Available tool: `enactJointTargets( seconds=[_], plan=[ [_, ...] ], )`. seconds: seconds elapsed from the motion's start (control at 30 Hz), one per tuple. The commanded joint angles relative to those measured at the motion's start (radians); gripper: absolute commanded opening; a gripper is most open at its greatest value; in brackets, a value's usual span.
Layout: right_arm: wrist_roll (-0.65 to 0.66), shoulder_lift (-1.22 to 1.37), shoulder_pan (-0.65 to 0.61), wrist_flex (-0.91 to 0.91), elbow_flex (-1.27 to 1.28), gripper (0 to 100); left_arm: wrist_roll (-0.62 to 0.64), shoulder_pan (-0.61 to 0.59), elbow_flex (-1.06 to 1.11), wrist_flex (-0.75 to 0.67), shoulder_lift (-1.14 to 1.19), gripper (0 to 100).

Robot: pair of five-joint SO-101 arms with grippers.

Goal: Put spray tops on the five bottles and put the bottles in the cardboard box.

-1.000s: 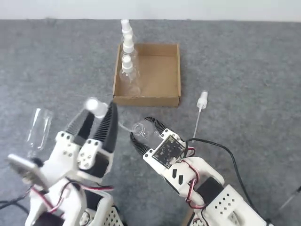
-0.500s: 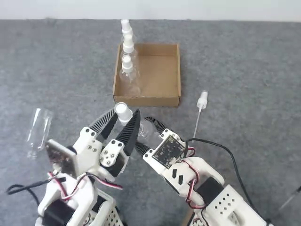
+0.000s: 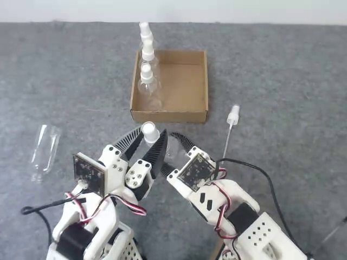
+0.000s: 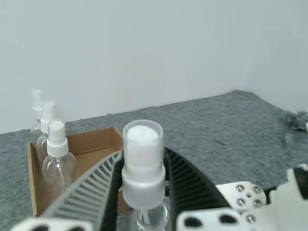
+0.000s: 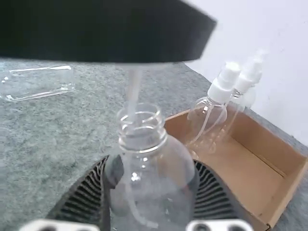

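Note:
My left gripper (image 3: 149, 133) is shut on a white spray top (image 3: 149, 130), also seen as the spray top (image 4: 142, 163) between the ribbed fingers (image 4: 91, 192). Its tube (image 5: 133, 84) hangs down into the open neck of a clear bottle (image 5: 144, 154). My right gripper (image 5: 147, 197) is shut on that bottle (image 3: 172, 148) and holds it tilted, just in front of the cardboard box (image 3: 184, 86). Three bottles with spray tops (image 3: 147, 81) stand along the box's left side. Another spray top (image 3: 233, 115) lies right of the box. An empty bottle (image 3: 43, 147) lies at the left.
Grey felt covers the table (image 3: 282, 81). The box's right half (image 3: 187, 76) is bare cardboard. A black cable (image 3: 255, 170) runs along the right arm. A pale wall (image 4: 168, 48) rises behind the table.
My left gripper has swung right with the spray top, from beside the right gripper to directly above the held bottle, and the tube now dips into the neck. The right gripper barely moved.

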Motion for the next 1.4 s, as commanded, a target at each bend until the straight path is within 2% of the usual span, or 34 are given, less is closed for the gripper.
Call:
enactJointTargets(
  seconds=[0.0, 0.4, 0.6, 0.83, 1.0, 1.13, 1.23, 1.37],
  plan=[
    [0.002, -0.027, 0.028, -0.027, -0.038, 5.2, -0.011, 0.0, -0.008, -0.025, -0.012, 1],
    [0.002, -0.027, 0.035, -0.025, -0.04, 5.2, -0.011, 0.041, 0.022, -0.026, -0.011, 2],
    [0.003, -0.027, 0.035, -0.025, -0.04, 5.2, -0.011, 0.041, 0.021, -0.014, -0.011, 12],
    [0.005, -0.027, 0.035, -0.025, -0.04, 5.2, -0.011, 0.04, -0.002, 0.012, -0.014, 17],
    [0.008, -0.027, 0.035, -0.025, -0.04, 5.2, -0.009, 0.038, -0.087, 0.094, -0.014, 17],
    [0.008, -0.027, 0.035, -0.025, -0.04, 5.2, -0.005, -0.051, -0.097, 0.086, -0.014, 17],
    [0.008, -0.027, 0.035, -0.025, -0.04, 5.2, 0.026, -0.12, -0.099, 0.061, -0.014, 12],
    [0.009, -0.027, 0.035, -0.025, -0.04, 5.2, 0.048, -0.132, -0.111, 0.068, -0.014, 8]
  ],
)
